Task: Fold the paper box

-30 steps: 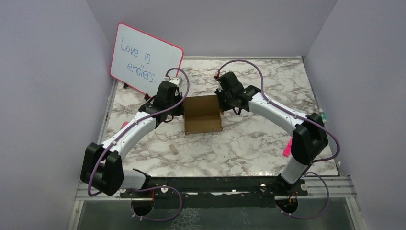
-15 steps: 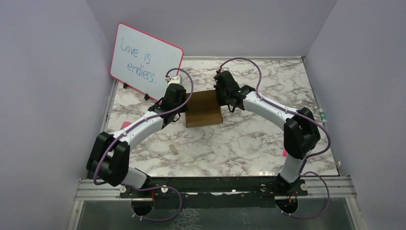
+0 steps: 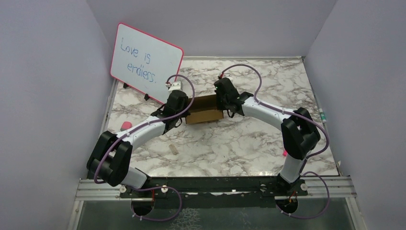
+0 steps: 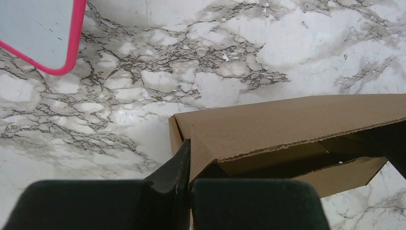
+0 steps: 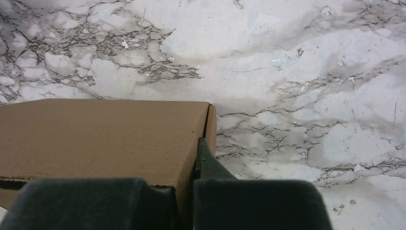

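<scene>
The paper box (image 3: pixel 205 109) is plain brown corrugated cardboard, a small rectangular box at the middle of the marble table, with its lid flap raised at the rear and the top open. My left gripper (image 3: pixel 184 111) is shut on the box's left side wall; the left wrist view shows the box (image 4: pixel 287 129) and one dark finger (image 4: pixel 178 160) pressed against the outside of the wall. My right gripper (image 3: pixel 221 105) is shut on the right side wall; the right wrist view shows the box (image 5: pixel 95 134) and a dark finger (image 5: pixel 203 158) against the wall. The inner fingers are hidden.
A pink-framed whiteboard (image 3: pixel 146 60) with blue writing stands at the back left, close behind the left arm. A small tan piece (image 3: pixel 174 149) lies on the marble nearer the front. A pink object (image 3: pixel 125 125) lies at the left edge and another (image 3: pixel 286 152) at the right.
Both grippers moved inward and forward with the box. The box's top is still open: the rear flap stands up behind it, and the box looks narrower from above.
</scene>
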Tool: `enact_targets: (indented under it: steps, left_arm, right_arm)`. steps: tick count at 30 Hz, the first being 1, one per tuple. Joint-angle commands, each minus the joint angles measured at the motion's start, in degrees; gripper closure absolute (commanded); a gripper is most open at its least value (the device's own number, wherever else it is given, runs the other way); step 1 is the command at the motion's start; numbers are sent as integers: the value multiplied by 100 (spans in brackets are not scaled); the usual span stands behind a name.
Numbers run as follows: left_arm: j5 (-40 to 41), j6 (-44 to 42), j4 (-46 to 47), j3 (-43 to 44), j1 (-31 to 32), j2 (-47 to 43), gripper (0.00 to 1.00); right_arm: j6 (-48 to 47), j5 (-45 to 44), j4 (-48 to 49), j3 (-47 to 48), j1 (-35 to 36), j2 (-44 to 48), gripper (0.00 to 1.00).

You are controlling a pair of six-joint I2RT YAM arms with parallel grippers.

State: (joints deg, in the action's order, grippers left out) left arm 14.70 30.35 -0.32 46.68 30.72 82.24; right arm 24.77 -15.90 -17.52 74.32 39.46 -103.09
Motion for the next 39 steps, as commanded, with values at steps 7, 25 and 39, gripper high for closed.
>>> enact_targets:
  steps: [7,25,39]
  left_arm:
    - [-29,290,395,-539,162,-524,97]
    - [-186,340,-110,-1357,171,-2317,58]
    - [131,188,-1308,-809,162,-3970,38]
  right_arm:
    - [402,25,698,-816,150,559,90]
    - [254,705,1452,-2000,149,2028,43]
    - [-390,748,1320,-1899,140,3284,29]
